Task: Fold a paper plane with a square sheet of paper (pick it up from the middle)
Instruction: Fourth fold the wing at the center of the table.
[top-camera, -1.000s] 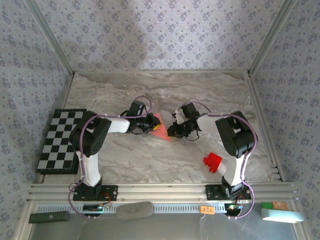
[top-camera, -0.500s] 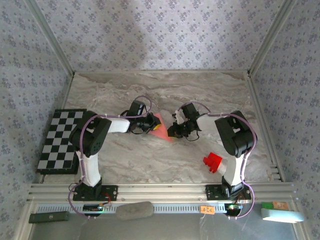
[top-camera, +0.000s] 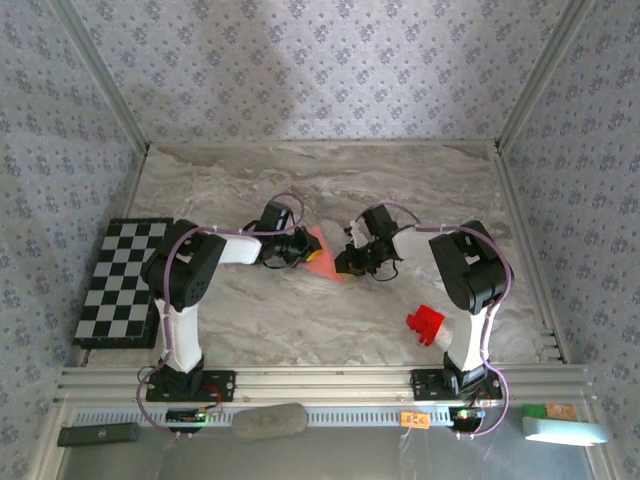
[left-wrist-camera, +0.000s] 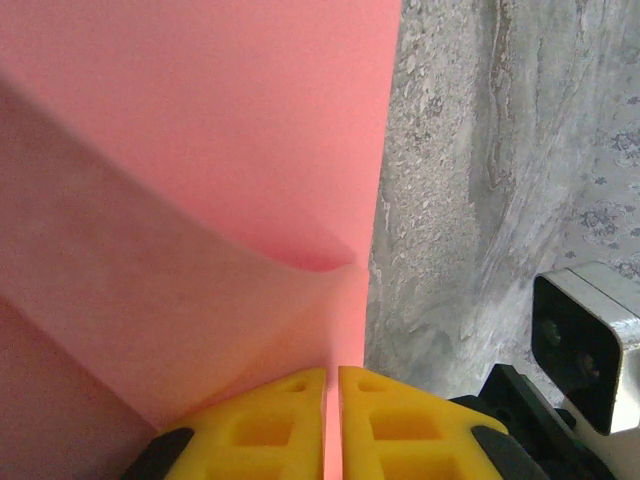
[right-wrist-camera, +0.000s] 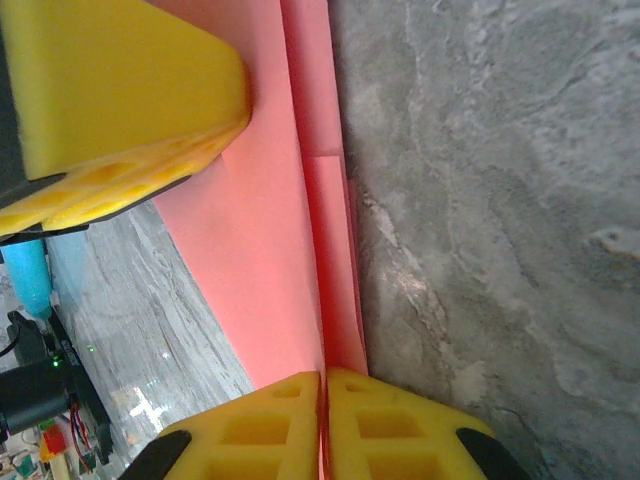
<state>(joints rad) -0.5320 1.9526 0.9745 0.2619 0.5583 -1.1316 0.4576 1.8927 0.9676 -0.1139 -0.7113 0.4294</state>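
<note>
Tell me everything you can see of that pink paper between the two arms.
The pink paper is thin, plain and salmon-coloured, and already partly folded. From above it looks like a small triangle pointing toward the arms' bases. Close up it shows layered flaps along a long straight crease, and one flap bulges loosely. The left gripper and the right gripper each pinch an edge, jaws shut. It is near the middle of the grey marbled table.

readable text: none | orange tag (top-camera: 414, 420): print too small to read
</note>
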